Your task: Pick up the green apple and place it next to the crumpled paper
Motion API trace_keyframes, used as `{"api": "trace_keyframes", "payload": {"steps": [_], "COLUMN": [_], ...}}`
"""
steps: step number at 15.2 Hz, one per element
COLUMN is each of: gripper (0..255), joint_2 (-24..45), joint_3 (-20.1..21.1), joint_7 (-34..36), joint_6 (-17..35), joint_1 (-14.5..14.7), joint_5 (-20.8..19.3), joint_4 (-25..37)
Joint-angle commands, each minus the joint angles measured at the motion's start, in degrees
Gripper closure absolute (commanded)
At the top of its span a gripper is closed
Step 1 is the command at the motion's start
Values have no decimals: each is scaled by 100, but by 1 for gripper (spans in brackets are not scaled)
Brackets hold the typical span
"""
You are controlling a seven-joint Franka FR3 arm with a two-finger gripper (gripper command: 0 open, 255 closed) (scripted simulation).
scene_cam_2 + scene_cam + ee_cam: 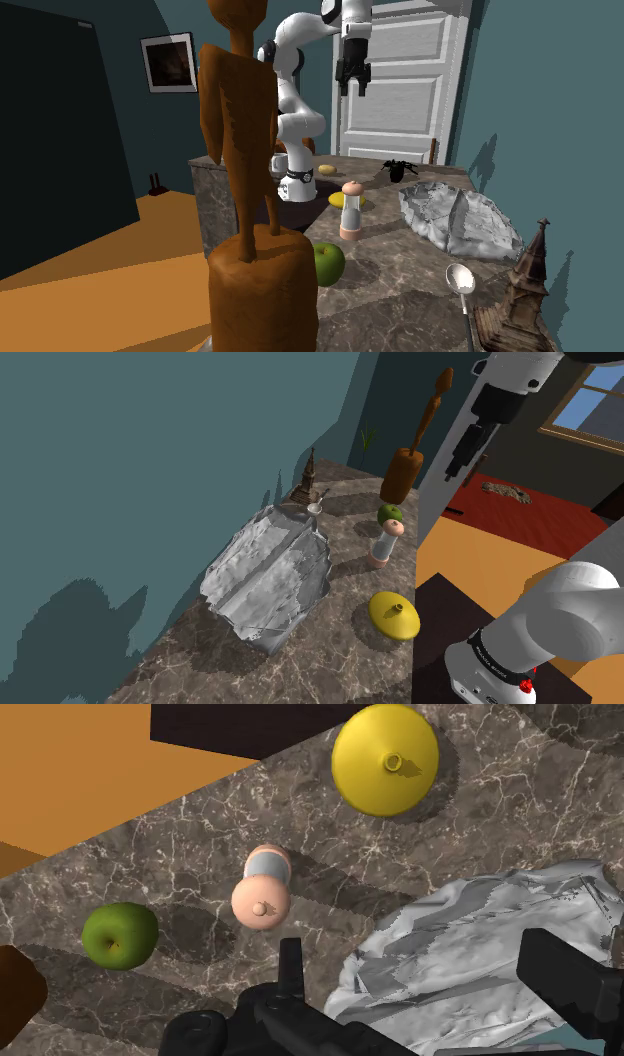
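Teal walls (pixel 150 452), orange floor (pixel 100 250), white panelled door (pixel 410 90), window (pixel 598 407), framed picture (pixel 168 62), brown marble counter (pixel 340 662)

Dark marble-patterned table (pixel 345 662). Pink-capped shaker (pixel 262 889) upright near table edge. Yellow knobbed disc (pixel 385 759) flat, near shaker, not touching. Tall brown figure (pixel 255 200) on cylindrical base at table end. Spoon (pixel 461 285) lying just beside small brown tower figurine (pixel 525 290). Small black spidery object (pixel 400 168) on table before white panelled door (pixel 410 80). Framed picture (pixel 170 62) on teal wall.
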Motion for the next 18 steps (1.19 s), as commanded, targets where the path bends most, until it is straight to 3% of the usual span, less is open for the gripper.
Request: {"api": "trace_keyframes", "payload": {"steps": [1, 9, 18], "gripper": [0, 0, 0], "joint_2": [0, 207, 1304], "joint_3": [0, -895, -1985], "joint_7": [0, -1369, -2946], "joint_6": [0, 1345, 2993], "joint_1": [0, -87, -88], "joint_5": [0, -499, -780], "joint_4": [0, -920, -1219]}}
